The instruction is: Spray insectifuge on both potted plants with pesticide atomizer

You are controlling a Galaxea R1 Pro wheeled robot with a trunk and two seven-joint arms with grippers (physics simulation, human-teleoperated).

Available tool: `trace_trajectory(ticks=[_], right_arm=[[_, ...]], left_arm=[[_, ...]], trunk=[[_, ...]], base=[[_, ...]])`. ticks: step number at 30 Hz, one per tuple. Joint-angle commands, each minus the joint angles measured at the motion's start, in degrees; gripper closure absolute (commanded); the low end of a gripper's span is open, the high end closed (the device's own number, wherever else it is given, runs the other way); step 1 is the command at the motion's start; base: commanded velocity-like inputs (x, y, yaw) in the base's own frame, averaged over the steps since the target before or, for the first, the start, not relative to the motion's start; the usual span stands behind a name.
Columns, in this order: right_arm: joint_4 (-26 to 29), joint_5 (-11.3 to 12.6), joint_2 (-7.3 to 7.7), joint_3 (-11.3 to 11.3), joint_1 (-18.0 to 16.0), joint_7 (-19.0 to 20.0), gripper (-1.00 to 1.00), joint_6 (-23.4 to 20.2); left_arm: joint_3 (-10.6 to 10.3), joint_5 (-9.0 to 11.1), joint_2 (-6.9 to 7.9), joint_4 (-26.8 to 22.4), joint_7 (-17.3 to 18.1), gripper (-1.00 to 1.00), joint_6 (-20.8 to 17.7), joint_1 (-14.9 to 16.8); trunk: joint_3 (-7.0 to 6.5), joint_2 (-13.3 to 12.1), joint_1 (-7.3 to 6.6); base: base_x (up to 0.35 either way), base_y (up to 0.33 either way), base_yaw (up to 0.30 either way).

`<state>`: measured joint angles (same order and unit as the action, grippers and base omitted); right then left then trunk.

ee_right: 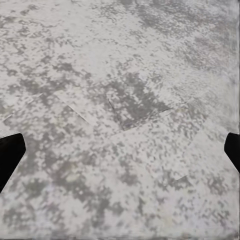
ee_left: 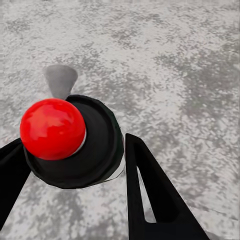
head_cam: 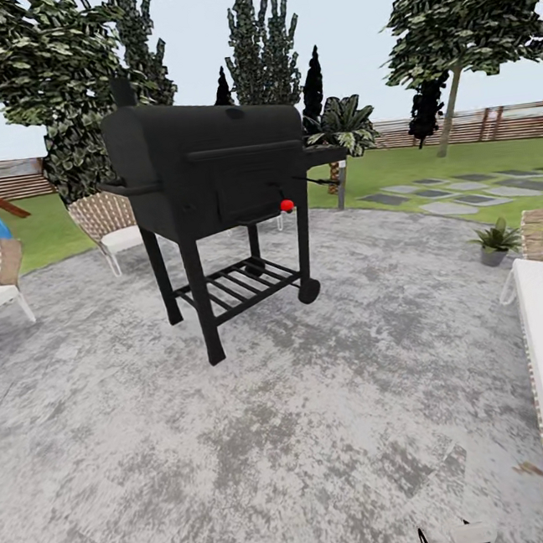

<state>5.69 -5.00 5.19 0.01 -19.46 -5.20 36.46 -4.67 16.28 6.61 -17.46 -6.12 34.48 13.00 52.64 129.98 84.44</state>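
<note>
Jaws of the left gripper (ee_left: 75, 165) clamp the round, red-knobbed pesticide atomizer (ee_left: 70, 142); right gripper (ee_right: 120, 150) jaws spread wide.

Through the left wrist camera I look down on the pesticide atomizer (ee_left: 75, 150) from above: its round dark top with the glossy red spot (ee_left: 52, 128) sits between the left gripper (ee_left: 75, 160)'s two black fingers (ee_left: 145, 190), which press against its sides. Beneath it lies the mottled grey paved patio (ee_left: 170, 65), and a whitish nozzle (ee_left: 61, 80) pokes out past the red spot.
</note>
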Motion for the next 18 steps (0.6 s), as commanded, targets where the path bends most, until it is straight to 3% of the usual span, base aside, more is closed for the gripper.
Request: trace_trajectory(ticks=[1, 11, 18], right_arm=[[-0.06, -0.54, -0.01, 0.02, -0.05, -0.49, -1.00, 0.10], [-0.06, -0.54, -0.01, 0.04, -0.05, -0.43, -1.00, 0.10], [-0.06, -0.54, -0.01, 0.07, -0.05, -0.43, -1.00, 0.10]], left_arm=[[-0.39, 0.26, 0.06, -0.02, -0.54, 1.00, 0.25, 0.01], [-0.41, 0.04, 0.07, -0.03, 0.04, 1.00, 0.49, 0.01], [-0.42, 0.27, -0.01, -0.03, 0.05, 1.00, 0.50, 0.01]], trunk=[[0.05, 0.02, -0.01], [0.05, 0.02, -0.01], [0.05, 0.02, -0.01]], base=[[0.000, 0.000, -0.266], [0.005, 0.000, -0.266], [0.263, 0.026, -0.266]])
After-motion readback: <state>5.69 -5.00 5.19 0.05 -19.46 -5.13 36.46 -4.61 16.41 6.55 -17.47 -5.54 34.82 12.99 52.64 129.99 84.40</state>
